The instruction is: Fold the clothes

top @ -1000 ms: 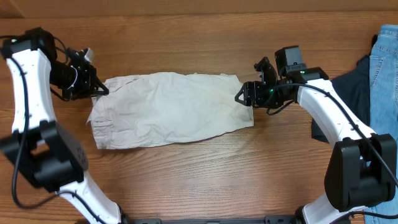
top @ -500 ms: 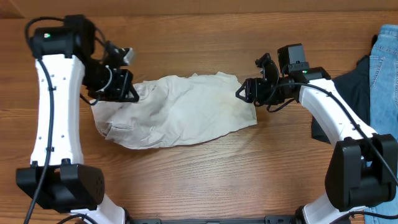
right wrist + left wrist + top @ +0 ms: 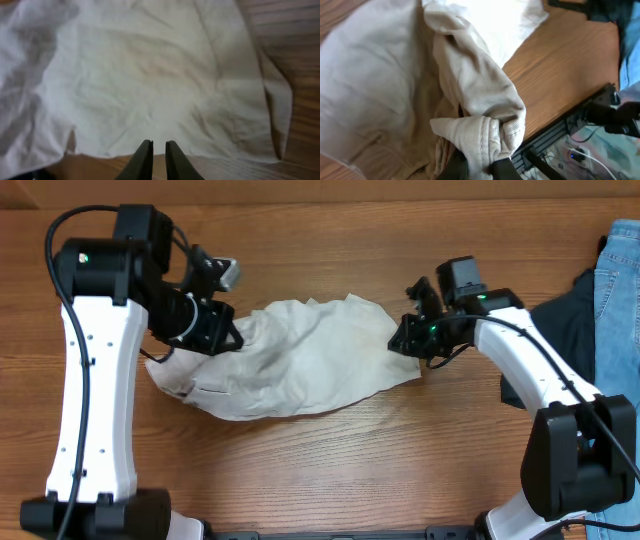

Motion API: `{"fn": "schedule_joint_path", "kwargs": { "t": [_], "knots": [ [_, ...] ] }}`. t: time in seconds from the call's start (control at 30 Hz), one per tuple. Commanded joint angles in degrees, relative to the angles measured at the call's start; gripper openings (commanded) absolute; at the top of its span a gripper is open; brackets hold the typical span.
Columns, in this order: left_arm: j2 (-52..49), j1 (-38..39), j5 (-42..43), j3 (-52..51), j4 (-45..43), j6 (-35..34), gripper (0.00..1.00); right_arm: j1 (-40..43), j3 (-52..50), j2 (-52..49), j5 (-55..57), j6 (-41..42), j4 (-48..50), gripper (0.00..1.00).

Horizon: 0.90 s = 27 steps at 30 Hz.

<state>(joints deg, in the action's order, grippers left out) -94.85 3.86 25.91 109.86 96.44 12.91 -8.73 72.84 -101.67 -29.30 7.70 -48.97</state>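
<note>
Since half a second earlier, my left arm had carried its end of the cloth further inward and toward my right arm, so the shorts bunched up and no longer lay flat.

The wooden tabletop [image 3: 330,460] carried everything. The shorts [image 3: 310,365] lay at its middle with their long axis running left to right between my two arms, and the left portion was lifted and rumpled. They were pale cream woven cotton, soft and limp, creasing wherever they were unsupported.

My left end effector [image 3: 222,335] was clamped on a thick stitched band of the shorts, and the left wrist view showed that doubled seam rolled up between the fingers [image 3: 496,167]. The free far end lay to its right, so I judged the fold should run along the long axis, carrying the held end over toward the right edge.

My right end effector [image 3: 405,340] sat at that right edge. Its jaws were nearly together over the hem [image 3: 159,150], and I could not tell whether they pinched any cloth.

A dark garment [image 3: 565,320] and blue jeans [image 3: 618,290] lay well apart at the far right.
</note>
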Motion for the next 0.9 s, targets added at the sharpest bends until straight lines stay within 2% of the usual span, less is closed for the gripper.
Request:
{"fn": "schedule_joint_path", "kwargs": {
  "t": [0.0,0.13,0.27,0.4,0.53,0.63,0.7,0.73,0.8,0.87],
  "knots": [
    [4.81,0.46,0.87,-0.11,-0.37,-1.6,0.04,1.09,0.31,1.49,-6.78,-3.87,0.98,0.13],
    [10.34,0.46,0.66,-0.11,-1.03,-1.57,0.04,0.52,0.31,1.49,-12.55,-7.72,0.92,0.13],
    [16.24,0.46,0.48,-0.11,-2.6,-1.62,0.04,0.44,0.31,1.49,-13.44,-7.78,0.9,0.13],
    [22.95,0.26,0.66,-0.04,-8.7,-5.09,0.04,0.44,0.31,1.49,-13.46,-7.76,0.57,0.13],
    [26.03,0.31,9.66,4.26,-12.63,-7.5,0.04,0.44,0.31,1.49,-13.44,-7.76,0.61,0.13],
    [25.99,0.31,12.66,10.19,-12.92,-8.68,0.04,0.44,0.31,1.49,-13.42,-7.76,0.7,0.13],
    [25.97,0.31,8.72,13.35,-12.94,-9.14,0.04,0.44,0.31,1.49,-13.4,-7.74,0.68,0.13],
    [25.97,0.26,3.78,14.12,-12.92,-10.03,0.04,0.44,0.31,1.49,-13.42,-7.74,0.68,0.13],
    [25.42,0.24,-12.37,14.05,-12.59,-12.09,0.04,0.44,0.31,1.49,-13.4,-7.74,0.72,0.13],
    [22.29,0.24,-23.19,14.03,-11.13,-11.04,0.04,0.44,0.31,1.49,-13.25,-7.74,0.68,0.13]
  ]
}}
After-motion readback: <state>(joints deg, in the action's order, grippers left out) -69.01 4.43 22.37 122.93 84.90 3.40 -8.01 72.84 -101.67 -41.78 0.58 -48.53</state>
